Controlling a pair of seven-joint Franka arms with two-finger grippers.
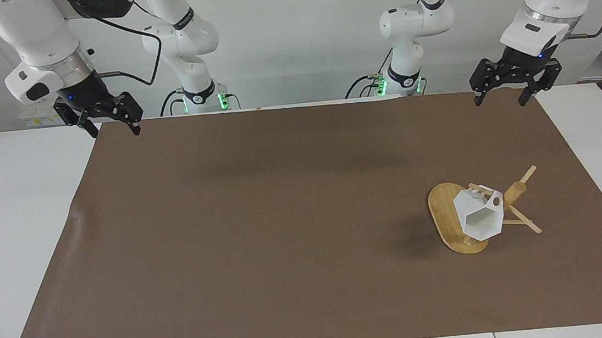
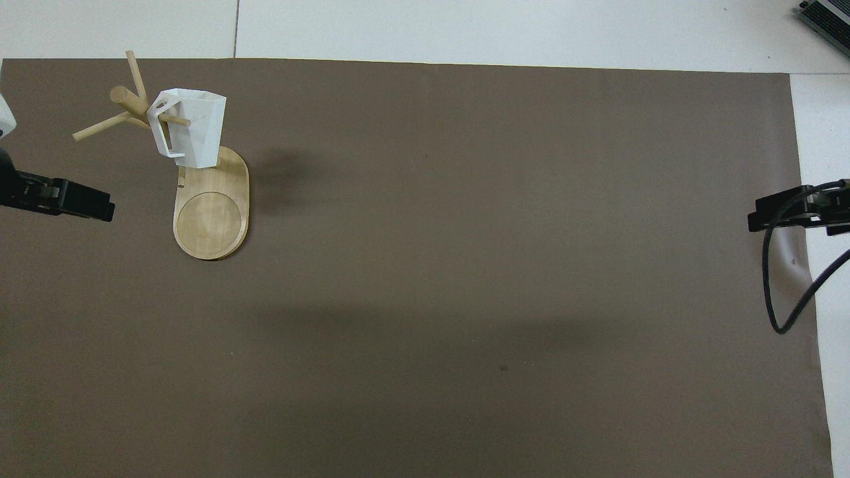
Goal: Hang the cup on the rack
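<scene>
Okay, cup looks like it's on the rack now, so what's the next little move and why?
Probably none beyond holding both arms parked. The cup hangs by its handle on a peg of the rack, touched by nothing. The left end effector and right end effector are open, raised over the mat's corners nearest the robots.

plain white wall [image 1: 294,37] at the back, evenly lit w/ soft shadows. white table [image 1: 8,230] (seams between its panels) covered by a big brown paper sheet [image 1: 262,222], slightly creased nr one edge.
</scene>
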